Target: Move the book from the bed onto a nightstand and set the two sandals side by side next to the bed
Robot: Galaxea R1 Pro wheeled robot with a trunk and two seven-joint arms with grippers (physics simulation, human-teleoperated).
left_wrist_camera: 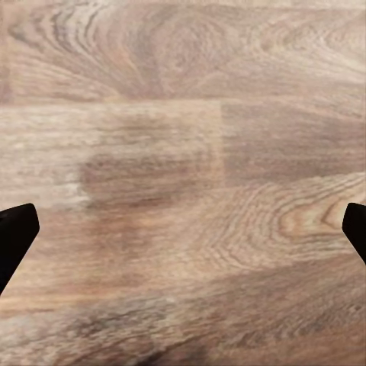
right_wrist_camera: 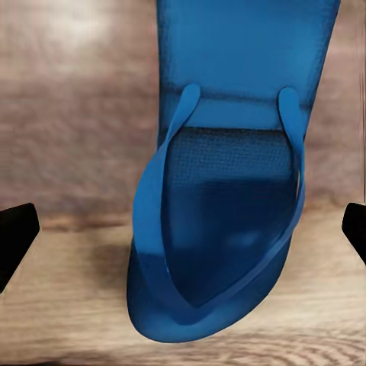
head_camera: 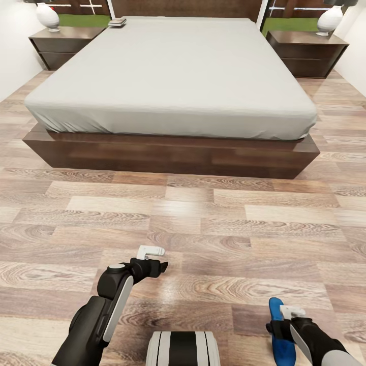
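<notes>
Hovering over one blue sandal (right_wrist_camera: 221, 191) on the floor (head_camera: 213, 229), the right gripper (head_camera: 285, 317) has open jaws; left jaws open too. The book (head_camera: 117, 22) waits at the bed's (head_camera: 173, 76) far left corner.

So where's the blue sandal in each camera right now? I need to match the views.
Head view: sandal at the lower right, on the floor beside the right gripper.
Right wrist view: sandal large and central, between the open jaws, straps facing the camera.
Left wrist view: no sandal, just planks.
Shared landmark: the wood plank floor.
</notes>
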